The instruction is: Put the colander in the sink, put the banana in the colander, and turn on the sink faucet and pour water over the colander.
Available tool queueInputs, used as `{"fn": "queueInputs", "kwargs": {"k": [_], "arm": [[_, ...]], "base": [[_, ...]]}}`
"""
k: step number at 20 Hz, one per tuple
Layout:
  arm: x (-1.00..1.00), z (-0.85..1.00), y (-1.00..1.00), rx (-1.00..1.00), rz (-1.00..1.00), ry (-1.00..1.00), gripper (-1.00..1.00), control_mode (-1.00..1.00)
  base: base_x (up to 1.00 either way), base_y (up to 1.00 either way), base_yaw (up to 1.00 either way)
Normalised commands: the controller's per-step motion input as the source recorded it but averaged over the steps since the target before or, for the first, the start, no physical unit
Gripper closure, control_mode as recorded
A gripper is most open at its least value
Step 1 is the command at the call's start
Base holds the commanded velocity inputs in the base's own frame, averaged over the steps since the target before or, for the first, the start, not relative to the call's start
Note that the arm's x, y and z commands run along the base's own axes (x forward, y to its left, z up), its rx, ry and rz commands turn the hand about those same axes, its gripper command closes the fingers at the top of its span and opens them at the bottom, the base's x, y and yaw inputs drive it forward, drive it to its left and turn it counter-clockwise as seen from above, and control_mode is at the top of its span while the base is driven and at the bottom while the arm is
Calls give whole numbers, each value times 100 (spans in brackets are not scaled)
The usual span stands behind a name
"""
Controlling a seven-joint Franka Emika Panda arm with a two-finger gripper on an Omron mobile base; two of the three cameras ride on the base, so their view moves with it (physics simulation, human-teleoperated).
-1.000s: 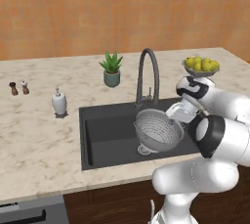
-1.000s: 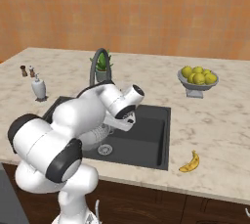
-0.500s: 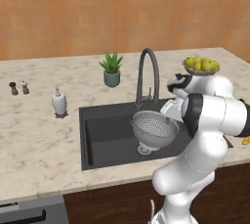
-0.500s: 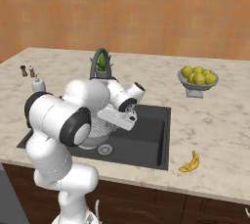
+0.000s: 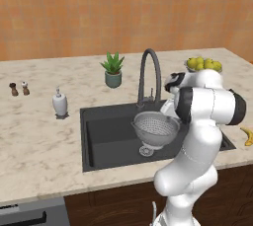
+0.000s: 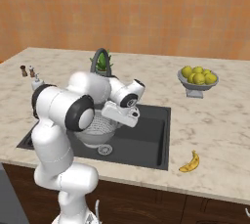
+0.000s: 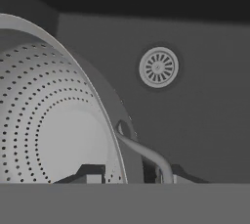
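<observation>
Where marble counter [image 5: 39, 146] meets wood-panelled wall [image 5: 99, 13]

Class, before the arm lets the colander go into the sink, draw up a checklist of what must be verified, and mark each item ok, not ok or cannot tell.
1. Gripper shut on the colander rim: ok.
2. Colander over the sink basin, not the counter: ok.
3. Colander resting on the sink floor: not ok, it hangs above the drain.
4. Colander roughly level: ok.
5. Faucet spout above the colander: cannot tell.
6. Banana reachable on the counter: ok.
</observation>
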Motion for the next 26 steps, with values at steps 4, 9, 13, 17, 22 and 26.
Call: {"fn": "queueInputs", "kwargs": {"k": [4,9,13,17,22,26], "arm": [[31,-15,0,-4,-3,-1,100,-100],[28,-18,-1,-4,-2,0,100,-100],[3,-24,-3,-2,0,0,100,-100],[0,-27,0,-2,0,-1,100,-100],[1,-29,0,-1,0,-4,100,-100],[6,-27,0,0,0,-1,100,-100]], "base": [[0,0,0],[0,0,0],[0,0,0],[0,0,0],[0,0,0],[0,0,0]]}}
